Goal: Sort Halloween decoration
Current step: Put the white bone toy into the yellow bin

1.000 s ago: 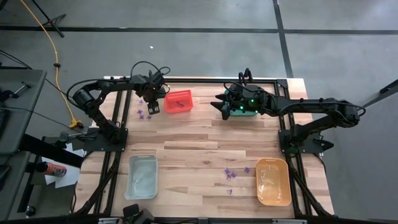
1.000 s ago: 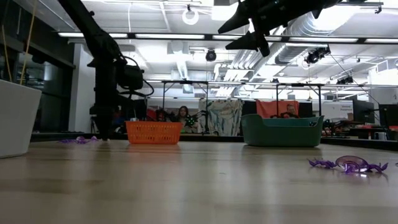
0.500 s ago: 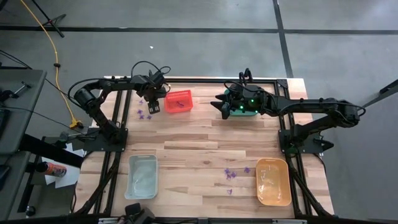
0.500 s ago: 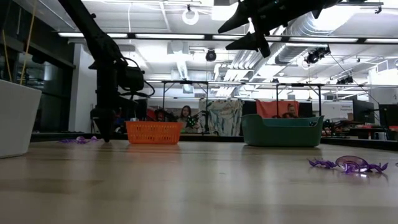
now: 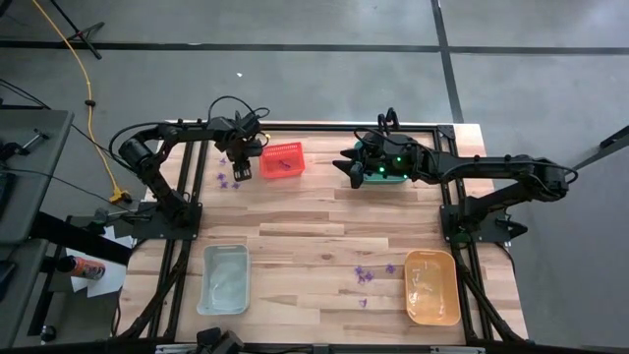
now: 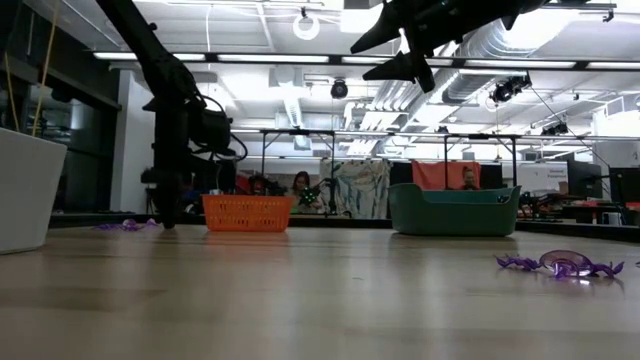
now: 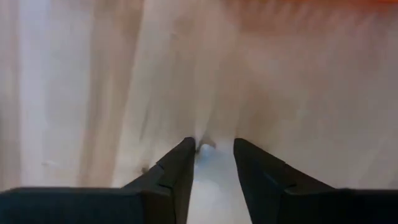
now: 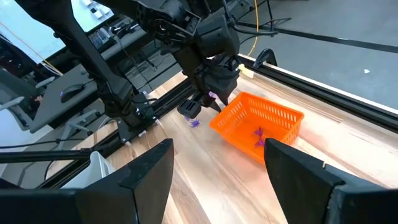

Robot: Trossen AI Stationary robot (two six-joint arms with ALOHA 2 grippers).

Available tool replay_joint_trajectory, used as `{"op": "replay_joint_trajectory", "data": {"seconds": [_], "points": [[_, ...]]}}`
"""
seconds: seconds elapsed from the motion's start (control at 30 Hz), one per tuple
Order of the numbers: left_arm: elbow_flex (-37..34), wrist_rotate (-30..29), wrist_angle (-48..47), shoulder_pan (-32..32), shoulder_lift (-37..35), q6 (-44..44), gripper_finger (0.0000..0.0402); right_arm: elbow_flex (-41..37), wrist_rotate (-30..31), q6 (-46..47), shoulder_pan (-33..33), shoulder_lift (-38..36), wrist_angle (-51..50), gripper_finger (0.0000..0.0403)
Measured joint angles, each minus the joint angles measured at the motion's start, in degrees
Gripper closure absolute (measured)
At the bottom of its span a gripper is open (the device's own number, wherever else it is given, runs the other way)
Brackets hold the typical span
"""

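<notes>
1. Progress, as I judge it: early to mid. At least one purple trinket (image 8: 258, 132) already lies in the red bin (image 5: 282, 159). Can't tell if the green bin (image 6: 455, 210), orange bin (image 5: 432, 286) or clear bin (image 5: 225, 278) hold anything.
2. Left to do: about four purple trinkets (image 5: 227, 180) lie loose on the table (image 5: 314, 226) just outboard of the left gripper's (image 5: 242, 170) fingertips, on the side away from the red bin; a cluster of four or so (image 5: 366, 276) lies well apart from both grippers, near the orange bin.
3. Left gripper: tips down at the table, just beside the red bin. In its wrist view the fingers (image 7: 180, 165) stand a little apart w/ a narrow gap. A small pale-purplish speck sits between the tips, but it's blurred; can't tell if it's a trinket or if it's gripped. Looks like a pick attempt.
4. Right gripper (image 5: 350, 165): hangs above the table beside the green bin, fingers (image 8: 149, 168) spread wide, nothing between them. Waiting, I'd say.
5. Look of the trinkets: tiny, purple, thin spiky outlines, lying flat; the nearest in the low view (image 6: 562, 265) has a rounded translucent middle w/ spindly legs. Prob. light and fiddly to pinch.
</notes>
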Motion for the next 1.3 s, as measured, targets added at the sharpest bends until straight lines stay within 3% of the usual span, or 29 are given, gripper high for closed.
{"op": "replay_joint_trajectory", "data": {"seconds": [0.57,0.93,1.17,1.3], "points": [[-0.1,3.0,-3.6,0.0,0.1,-2.5,0.0399,0.0,0.0,2.6,0.0,0.0,0.0,0.0158],[0.7,2.9,-4.8,-0.1,0.0,-4.0,0.0401,0.0,0.0,2.6,0.0,0.0,0.0,0.0158],[7.5,1.1,-9.4,-0.1,0.1,-8.6,0.0398,0.0,0.0,2.5,0.0,0.0,0.0,0.0158],[9.7,1.2,-9.4,0.5,-1.3,-16.1,0.0388,0.0,0.0,2.5,0.0,0.0,0.0,0.0158]]}}
